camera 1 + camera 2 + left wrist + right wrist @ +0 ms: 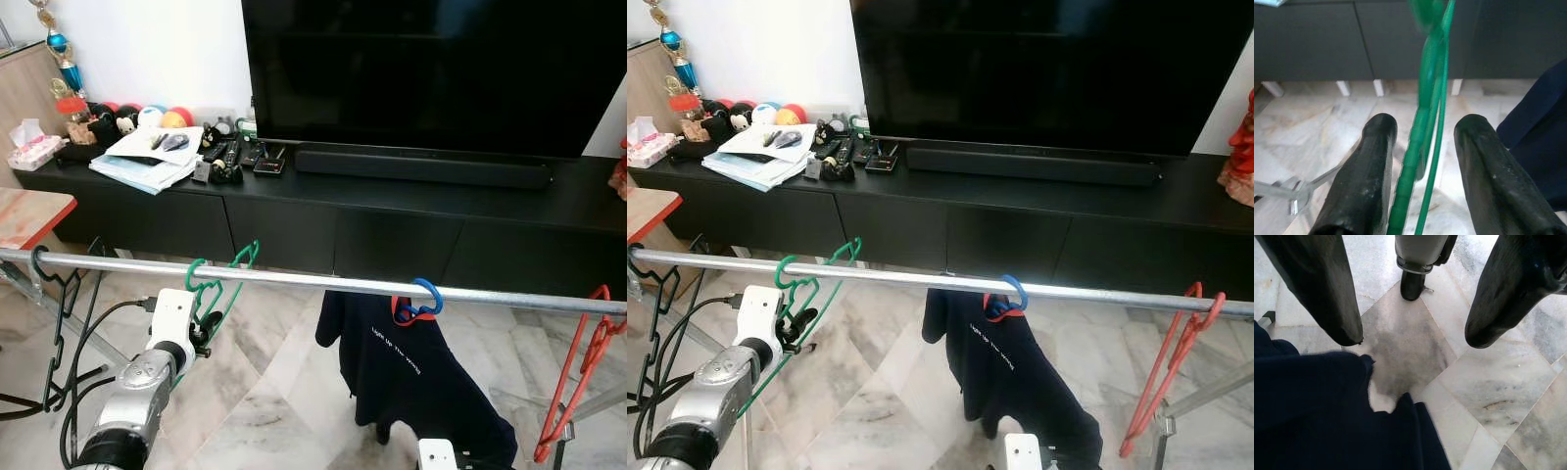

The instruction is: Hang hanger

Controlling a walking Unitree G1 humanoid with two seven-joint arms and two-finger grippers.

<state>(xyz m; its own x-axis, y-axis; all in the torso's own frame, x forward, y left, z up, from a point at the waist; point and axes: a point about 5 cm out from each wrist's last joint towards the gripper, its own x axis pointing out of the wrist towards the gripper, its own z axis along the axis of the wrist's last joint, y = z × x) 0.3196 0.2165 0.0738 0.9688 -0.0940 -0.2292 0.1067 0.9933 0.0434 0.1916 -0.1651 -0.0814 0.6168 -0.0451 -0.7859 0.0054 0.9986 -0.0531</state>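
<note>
Low at the robot's left, the left gripper is reaching up just under the metal rail; its two black fingers are standing apart with the green hanger passing between them, and whether either pad is actually touching the green wire I cannot tell; the jaws are plainly not closed on it. Just above that gripper, the green hanger's hook is sitting over the rail, its frame tilting down past the silver wrist.

Further along the rail to the gripper's right, a blue hanger is carrying a dark navy shirt; beyond that, near the far end, a red hanger is dangling; to the gripper's left, a black hanger is hanging near the rail's end.

Down by the shirt's hem, the right gripper is pointing at the marble floor, fingers spread wide and holding nothing, with the navy cloth lying just beside one fingertip.

Behind the rail, a black TV cabinet is bearing a large television, a soundbar, papers and remotes.
</note>
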